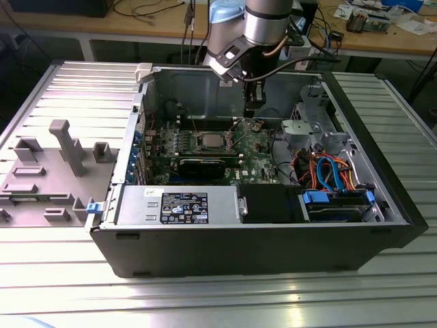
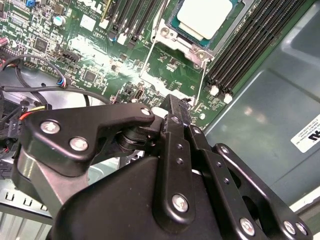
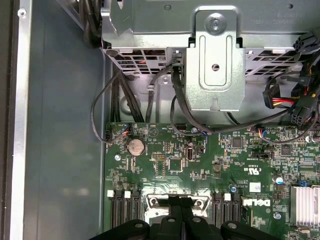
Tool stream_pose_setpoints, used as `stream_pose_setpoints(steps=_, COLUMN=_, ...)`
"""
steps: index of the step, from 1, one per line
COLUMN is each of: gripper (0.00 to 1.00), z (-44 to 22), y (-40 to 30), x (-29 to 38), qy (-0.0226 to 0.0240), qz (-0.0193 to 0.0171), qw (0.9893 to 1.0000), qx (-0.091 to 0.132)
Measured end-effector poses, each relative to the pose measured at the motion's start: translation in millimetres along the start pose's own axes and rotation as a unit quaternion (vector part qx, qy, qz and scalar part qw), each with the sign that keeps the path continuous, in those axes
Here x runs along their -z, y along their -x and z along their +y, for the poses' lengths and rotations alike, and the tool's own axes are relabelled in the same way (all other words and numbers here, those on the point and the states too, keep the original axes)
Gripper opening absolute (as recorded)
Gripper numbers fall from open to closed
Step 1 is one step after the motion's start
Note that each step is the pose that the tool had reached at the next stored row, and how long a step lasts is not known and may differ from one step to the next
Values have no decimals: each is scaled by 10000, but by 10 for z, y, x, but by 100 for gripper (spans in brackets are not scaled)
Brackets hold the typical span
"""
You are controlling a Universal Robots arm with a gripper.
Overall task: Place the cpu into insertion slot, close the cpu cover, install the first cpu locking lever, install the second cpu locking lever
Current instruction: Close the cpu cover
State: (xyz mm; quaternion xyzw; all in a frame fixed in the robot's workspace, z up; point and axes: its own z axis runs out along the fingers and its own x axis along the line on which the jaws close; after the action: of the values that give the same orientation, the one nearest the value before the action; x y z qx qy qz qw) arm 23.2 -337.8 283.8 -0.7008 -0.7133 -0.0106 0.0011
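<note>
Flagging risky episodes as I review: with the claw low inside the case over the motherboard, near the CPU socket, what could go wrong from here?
1. The claw hangs close over the motherboard just short of the cpu; a slip could scrape the small components there.
2. Black cables loop right beside the claw's body and might snag on it.
3. A thin wire lever runs along the socket and looks easy to bend if it is struck sideways.

Matt silvery metal cpu (image 2: pixel 205 17), glossy green circuit board (image 3: pixel 200 170), matt black metal tool (image 3: pixel 181 201).
</note>
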Motion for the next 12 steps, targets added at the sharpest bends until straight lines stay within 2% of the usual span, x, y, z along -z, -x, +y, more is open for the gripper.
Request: stream_pose_setpoints(steps=12, gripper=11, z=12, y=0, x=0, qy=0, qz=0, qw=10000, qx=0)
